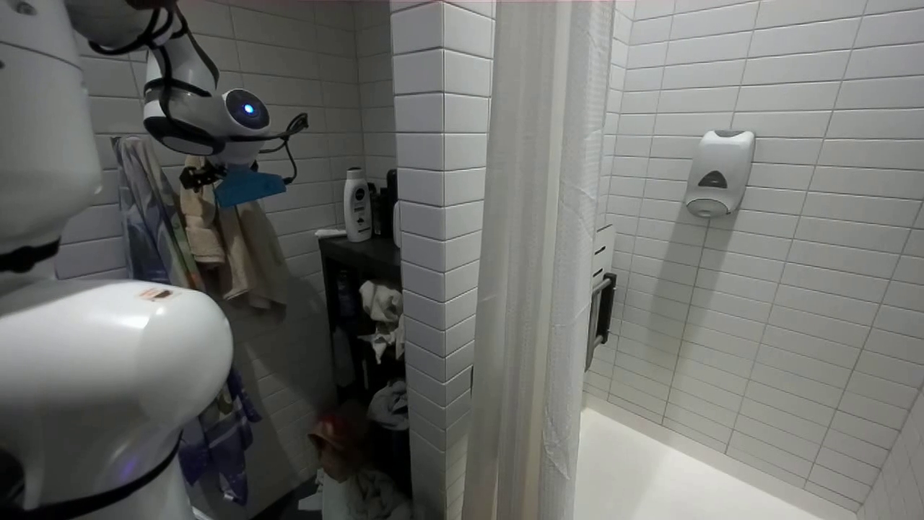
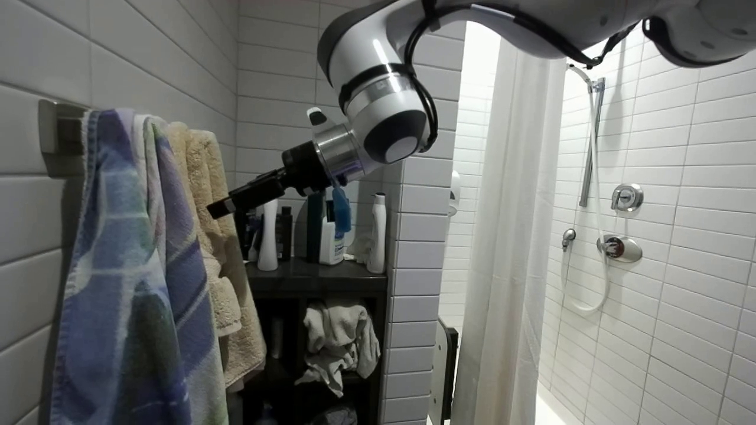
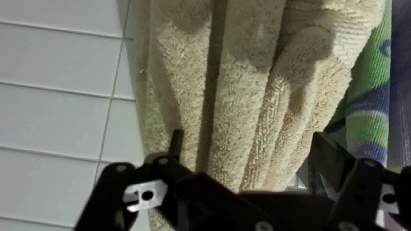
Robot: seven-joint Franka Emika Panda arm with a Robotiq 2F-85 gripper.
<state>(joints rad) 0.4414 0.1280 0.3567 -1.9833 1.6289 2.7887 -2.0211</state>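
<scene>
A beige terry towel hangs in long folds, filling the middle of the wrist view. My black gripper faces it with jaws wide apart and nothing held between them. One fingertip stands over the towel's left part, the other by its right edge; whether either touches cloth I cannot tell. In an exterior view the gripper points down towards the beige towel, beside a blue and purple patterned towel. The gripper is small and dark in an exterior view, with a blue piece at the wrist.
Towels hang close to the tiled wall from a metal bar bracket. Behind the arm, a dark shelf unit carries several bottles and a crumpled cloth. A tiled pillar and shower curtain stand beyond.
</scene>
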